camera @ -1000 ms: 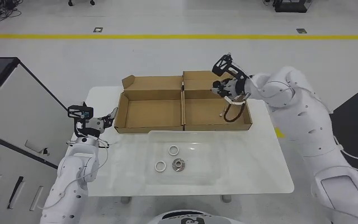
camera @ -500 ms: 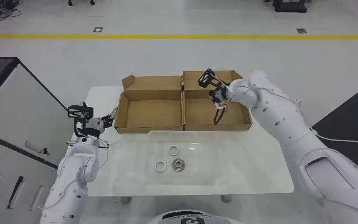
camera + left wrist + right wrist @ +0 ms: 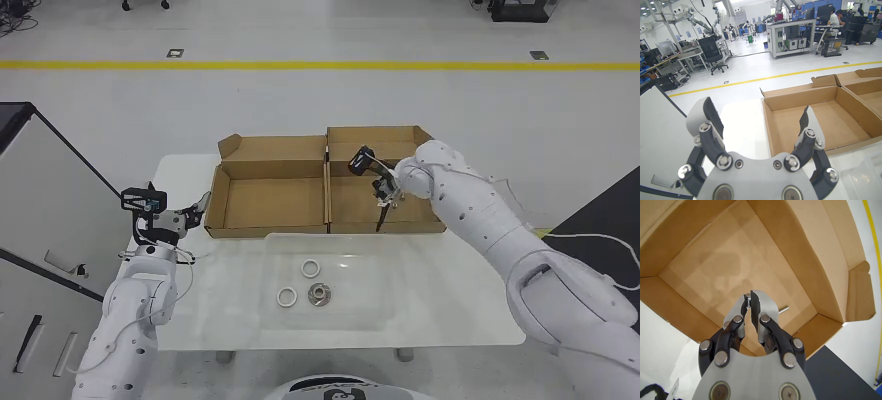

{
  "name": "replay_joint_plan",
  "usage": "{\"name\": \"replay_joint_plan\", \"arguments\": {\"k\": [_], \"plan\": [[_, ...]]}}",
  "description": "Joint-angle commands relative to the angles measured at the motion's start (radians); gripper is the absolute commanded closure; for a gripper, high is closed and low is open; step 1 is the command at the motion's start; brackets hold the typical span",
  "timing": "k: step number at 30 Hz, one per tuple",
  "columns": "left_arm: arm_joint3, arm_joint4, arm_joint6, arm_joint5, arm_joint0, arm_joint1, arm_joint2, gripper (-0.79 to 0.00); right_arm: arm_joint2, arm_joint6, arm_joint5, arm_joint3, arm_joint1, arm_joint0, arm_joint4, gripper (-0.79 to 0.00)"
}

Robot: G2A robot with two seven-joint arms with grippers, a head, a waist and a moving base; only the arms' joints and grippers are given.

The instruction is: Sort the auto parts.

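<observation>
The right gripper [image 3: 749,297] is clamping a small threaded bolt [image 3: 748,303] above the box [image 3: 810,256]. The bolt is likely light and rigid, holding best across its threads. The left gripper [image 3: 756,104] is resting wide open.

Bright, even light from ceiling lights [image 3: 646,3] fills the hall, and the white floor [image 3: 791,64] glows pale. The threaded bolt [image 3: 748,303] pinched in the right gripper [image 3: 748,294] glints. Beyond that gripper, the yellow line [image 3: 871,237] bows with wide-angle distortion. Soft highlights streak the clear tray [image 3: 857,178].
</observation>
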Motion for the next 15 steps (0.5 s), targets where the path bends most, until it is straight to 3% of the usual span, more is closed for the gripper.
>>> {"name": "replay_joint_plan", "arguments": {"k": [1,15], "plan": [[0.000,0.000,0.000,0.000,0.000,0.000,0.000,-0.785,-0.012,-0.006,0.001,0.025,-0.010,0.000,-0.009,0.000],[0.000,0.000,0.000,0.000,0.000,0.000,0.000,-0.785,-0.044,-0.022,0.013,0.119,-0.053,0.003,-0.064,0.000]]}}
